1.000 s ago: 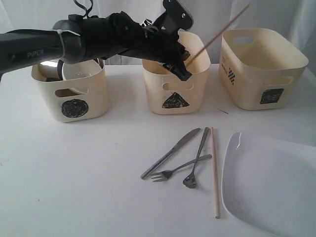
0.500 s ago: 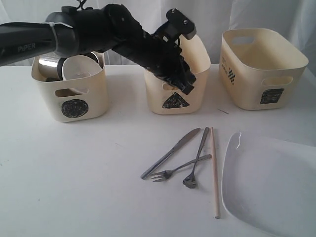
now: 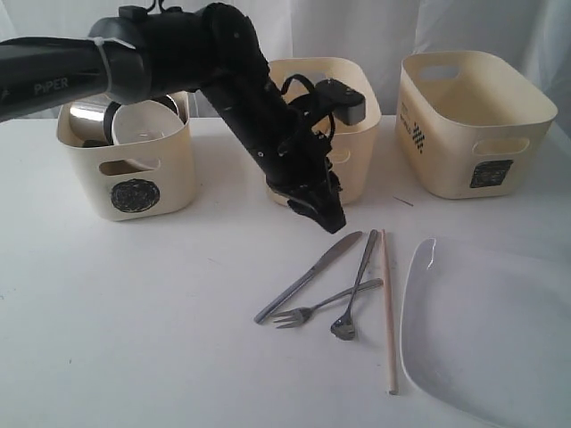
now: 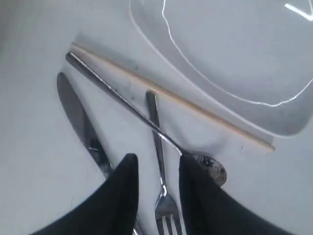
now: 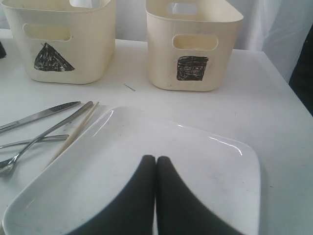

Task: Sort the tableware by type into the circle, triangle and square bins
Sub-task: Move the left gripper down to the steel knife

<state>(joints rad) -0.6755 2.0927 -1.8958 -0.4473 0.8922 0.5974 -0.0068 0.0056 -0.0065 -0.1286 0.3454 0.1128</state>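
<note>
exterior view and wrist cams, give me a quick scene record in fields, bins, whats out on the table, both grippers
circle bin: holds a white bowl and a steel item
triangle bin: contents not visible
square bin: nothing visible inside
on table: knife, crossed fork and spoon, one chopstick, square plate
left gripper: open, empty, above the fork and spoon
right gripper: shut, empty, over the square plate

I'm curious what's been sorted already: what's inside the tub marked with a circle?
A small white bowl, tilted, and a shiny steel piece beside it. The wall of the circle tub and the black arm hide whatever lies deeper.
</note>
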